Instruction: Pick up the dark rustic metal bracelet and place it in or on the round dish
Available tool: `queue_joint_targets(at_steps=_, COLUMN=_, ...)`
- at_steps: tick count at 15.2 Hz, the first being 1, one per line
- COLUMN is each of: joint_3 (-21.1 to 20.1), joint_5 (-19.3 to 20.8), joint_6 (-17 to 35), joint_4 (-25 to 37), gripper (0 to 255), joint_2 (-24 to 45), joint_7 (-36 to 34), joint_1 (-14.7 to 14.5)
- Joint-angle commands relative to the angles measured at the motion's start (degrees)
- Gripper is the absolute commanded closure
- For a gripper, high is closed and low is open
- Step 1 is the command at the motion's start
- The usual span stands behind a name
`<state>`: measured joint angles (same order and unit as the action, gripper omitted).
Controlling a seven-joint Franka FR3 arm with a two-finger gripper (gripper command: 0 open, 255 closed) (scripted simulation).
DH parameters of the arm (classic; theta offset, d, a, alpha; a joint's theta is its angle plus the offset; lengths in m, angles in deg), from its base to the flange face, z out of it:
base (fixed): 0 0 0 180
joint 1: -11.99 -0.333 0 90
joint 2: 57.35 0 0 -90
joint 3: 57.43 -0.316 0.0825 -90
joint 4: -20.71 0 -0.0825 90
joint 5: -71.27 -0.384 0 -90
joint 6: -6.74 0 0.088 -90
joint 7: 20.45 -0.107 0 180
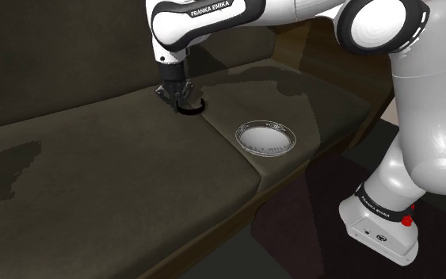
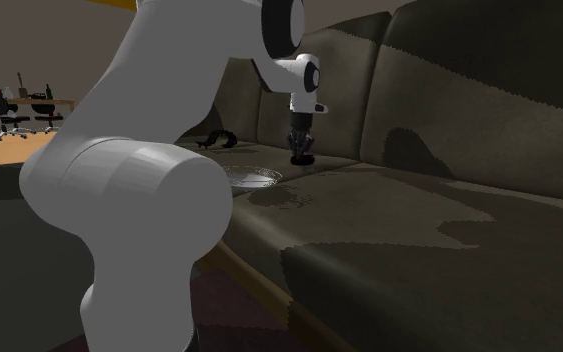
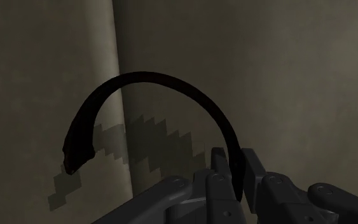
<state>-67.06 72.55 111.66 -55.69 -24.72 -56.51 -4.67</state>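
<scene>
Olive-grey sofa cushions (image 1: 118,174) carry the round dish (image 1: 266,137) at four o'clock of me in the shoulder view; my fingers (image 3: 255,170) are clamped on the dark bracelet (image 3: 145,79).

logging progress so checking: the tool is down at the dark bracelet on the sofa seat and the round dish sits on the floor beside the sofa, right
Not quite. The round dish sits on the sofa seat too, not on the floor; the shoulder view shows it. The tool is indeed down at the dark bracelet on that seat.
</scene>
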Motion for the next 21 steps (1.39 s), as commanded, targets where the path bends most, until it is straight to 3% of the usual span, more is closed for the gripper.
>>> queue_joint_targets(at_steps=1, joint_3=-0.1, joint_5=-0.1, joint_6=-1.5, joint_4=1.0, gripper=255, joint_2=-0.4, joint_7=-0.1, joint_1=0.0)
queue_joint_targets(at_steps=19, joint_3=-0.2, joint_5=0.0, joint_6=-15.5, joint_4=15.9, gripper=255, joint_2=0.4, joint_7=-0.6, joint_1=-0.8)
queue_joint_targets(at_steps=21, joint_3=-0.6, joint_5=-0.9, joint_6=-11.3, joint_4=4.6, gripper=255, joint_2=-6.8, joint_7=-0.7, joint_1=0.0)
